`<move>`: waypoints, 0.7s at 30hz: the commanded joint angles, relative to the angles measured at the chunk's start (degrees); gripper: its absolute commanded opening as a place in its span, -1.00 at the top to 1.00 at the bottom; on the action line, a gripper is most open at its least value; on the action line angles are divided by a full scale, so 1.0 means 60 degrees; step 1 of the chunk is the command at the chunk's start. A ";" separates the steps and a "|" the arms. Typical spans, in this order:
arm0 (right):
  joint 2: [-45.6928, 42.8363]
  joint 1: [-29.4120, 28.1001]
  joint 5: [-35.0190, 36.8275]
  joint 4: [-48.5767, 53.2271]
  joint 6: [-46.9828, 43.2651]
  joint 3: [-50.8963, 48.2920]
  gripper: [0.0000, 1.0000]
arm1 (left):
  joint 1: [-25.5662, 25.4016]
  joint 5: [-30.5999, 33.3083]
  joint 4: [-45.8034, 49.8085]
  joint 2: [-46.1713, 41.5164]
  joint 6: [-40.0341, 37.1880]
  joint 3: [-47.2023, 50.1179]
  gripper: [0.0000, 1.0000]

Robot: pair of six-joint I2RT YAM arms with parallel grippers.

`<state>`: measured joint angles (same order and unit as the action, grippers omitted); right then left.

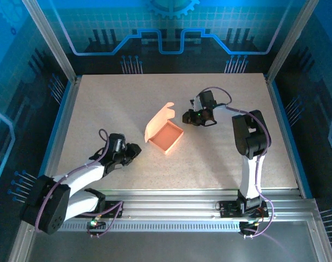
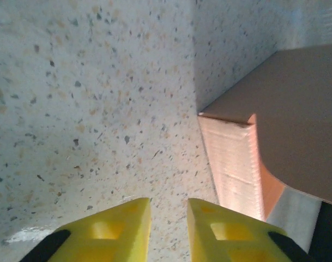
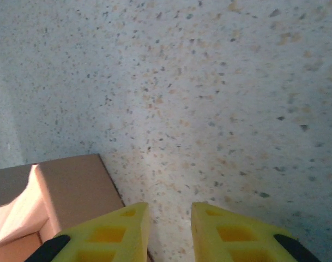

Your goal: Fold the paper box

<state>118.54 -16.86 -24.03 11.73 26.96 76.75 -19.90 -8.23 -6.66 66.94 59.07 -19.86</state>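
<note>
Two grippers sit close to the paper box (image 1: pixel 167 136), and both are empty. On the left gripper (image 2: pixel 169 210) the yellow fingers (image 2: pixel 119 232) are a little apart with nothing between them. It is low over the speckled table (image 1: pixel 225 158), near the box's near left side. The right gripper (image 3: pixel 170 215) is the same: fingers a little apart, holding nothing, just beside the far right corner of the box. The box rests in the middle of the table, between the two grippers. It looks like a small pink tray with its walls up. Its lid (image 1: pixel 158 118) is open on the far left side and leans away from the tray. I think the job now is to shut that lid. To do it well, one gripper should rest gently on a tray wall so the box cannot slide. The other should go round behind the lid and push near its top edge, slowly, so it bends along its crease. The card looks thin, so a hard push could squash it or shove the whole box away. The rounded flap (image 1: pixel 169 105) at the lid's end should go inside the front wall, not on top of it.
</note>
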 commanded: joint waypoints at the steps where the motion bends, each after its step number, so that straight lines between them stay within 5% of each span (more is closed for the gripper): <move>1: 0.0030 -0.0145 -0.0635 -0.0387 0.0255 -0.0283 0.47 | -0.0282 0.0287 -0.1048 0.0750 0.0720 -0.0086 0.60; 8: -0.0531 -0.0207 -0.0941 -0.0914 0.0271 -0.1399 0.50 | -0.0583 -0.0802 -0.2596 0.4151 0.0116 -0.1795 0.67; 21: -0.2847 -0.0266 -0.0525 -0.1481 0.0331 -0.4335 0.47 | -0.0047 -0.0797 -0.0515 0.5055 -0.1846 -0.4154 0.60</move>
<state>104.47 -17.63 -28.14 3.79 28.47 52.25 -20.73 -11.60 -11.42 96.44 52.36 -42.13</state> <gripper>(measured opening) 0.261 0.200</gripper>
